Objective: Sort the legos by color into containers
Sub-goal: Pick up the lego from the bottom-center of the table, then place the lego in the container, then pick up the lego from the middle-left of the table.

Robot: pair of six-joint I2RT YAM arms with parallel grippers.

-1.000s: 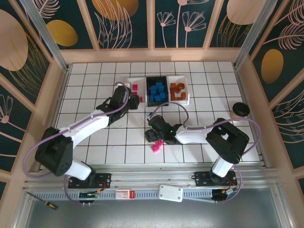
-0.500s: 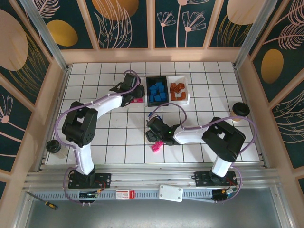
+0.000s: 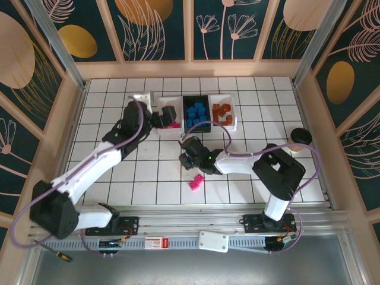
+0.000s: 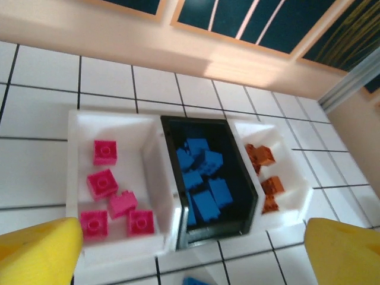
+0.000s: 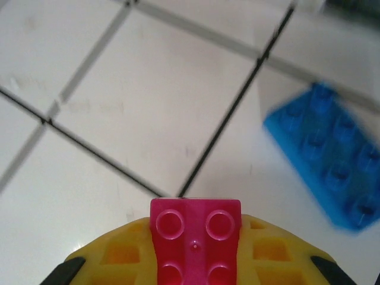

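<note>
My left gripper (image 3: 168, 117) hovers open just in front of the left white container (image 4: 76, 178), its yellow fingertips (image 4: 37, 252) spread wide with nothing between them. That container holds several magenta legos (image 4: 102, 183). The black container (image 4: 178, 208) holds blue legos (image 4: 205, 178), and the right white container (image 4: 291, 178) holds orange-brown legos (image 4: 264, 172). My right gripper (image 5: 195, 237) is shut on a magenta lego (image 5: 195, 228) low over the tiles, mid-table (image 3: 190, 158). A flat blue lego (image 5: 332, 184) lies on the tiles just ahead of it. Another magenta lego (image 3: 196, 181) lies loose near the right gripper.
A black round cup (image 3: 300, 136) stands by the right wall. Wooden walls fence the tiled floor (image 3: 119, 178) on three sides. A blue lego (image 4: 196, 280) lies on the tiles just in front of the black container.
The left gripper rose by the left white container and opened. The right gripper shut on a magenta lego and shifted slightly away from the loose magenta one.
</note>
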